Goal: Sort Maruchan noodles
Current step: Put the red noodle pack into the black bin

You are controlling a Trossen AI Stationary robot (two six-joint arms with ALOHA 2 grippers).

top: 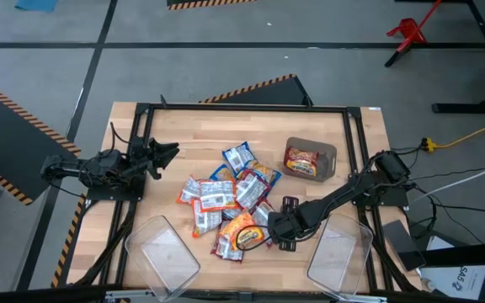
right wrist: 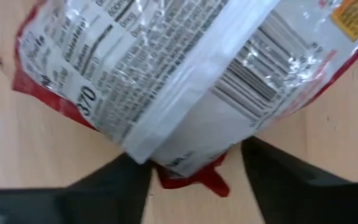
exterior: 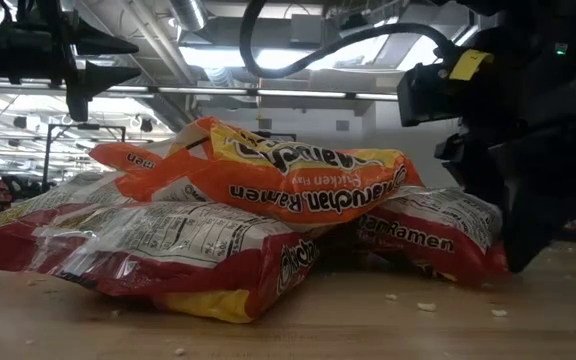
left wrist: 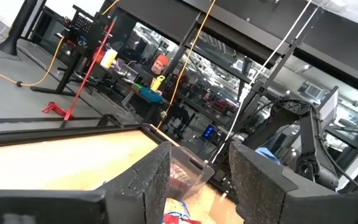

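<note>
Hovering just beside the noodle pile's [top: 230, 198] edge, the right gripper [top: 281, 224] straddles 1 red-edged Maruchan packet's [right wrist: 185, 93] corner with parted jaws, nearer than the left gripper [top: 165, 155].

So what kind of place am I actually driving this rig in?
Most likely a robotics lab or workshop, not a home. The wooden table sits on grey concrete floor with hazard-striped mats, the low view shows exposed ceiling ducts, and the left wrist view shows equipment racks.

noodle packets [top: 230, 202] overlap, lower ones part hidden; bin [top: 311, 159] contents unclear.
</note>
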